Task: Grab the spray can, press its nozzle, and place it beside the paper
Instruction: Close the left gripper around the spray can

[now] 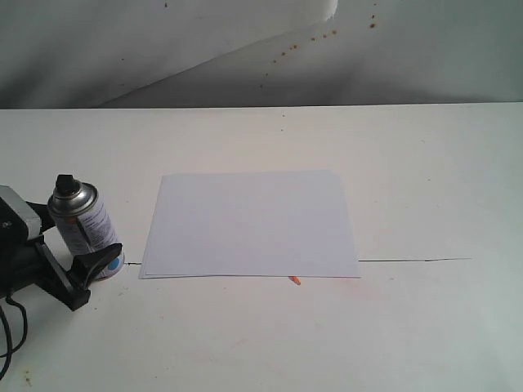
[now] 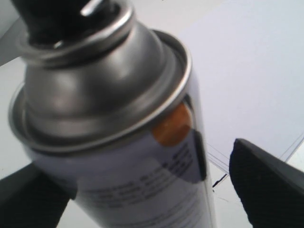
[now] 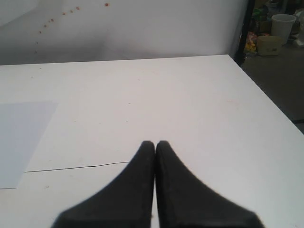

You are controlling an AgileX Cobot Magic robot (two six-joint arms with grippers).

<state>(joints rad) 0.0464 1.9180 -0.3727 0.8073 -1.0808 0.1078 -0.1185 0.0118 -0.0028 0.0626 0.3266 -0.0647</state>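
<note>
The silver spray can (image 1: 83, 226) stands on the table at the far left, just left of the white paper (image 1: 249, 224). Its black nozzle (image 1: 64, 181) points up. My left gripper (image 1: 82, 242) is open around the can's body, one black finger (image 1: 105, 257) in front of it and the other hidden behind. The left wrist view shows the can (image 2: 118, 142) close up with its orange mark, the nozzle (image 2: 57, 19) above it, and a gap before one finger (image 2: 266, 185). My right gripper (image 3: 155, 145) is shut and empty, out of the exterior view, with the paper's edge (image 3: 19, 137) off to its side.
A thin black line (image 1: 417, 260) runs across the table from the paper's near right corner. A small orange speck (image 1: 294, 280) lies by the paper's near edge. The right wrist view shows the table's side edge (image 3: 266, 95) and a white bucket (image 3: 283, 26) on the floor beyond it.
</note>
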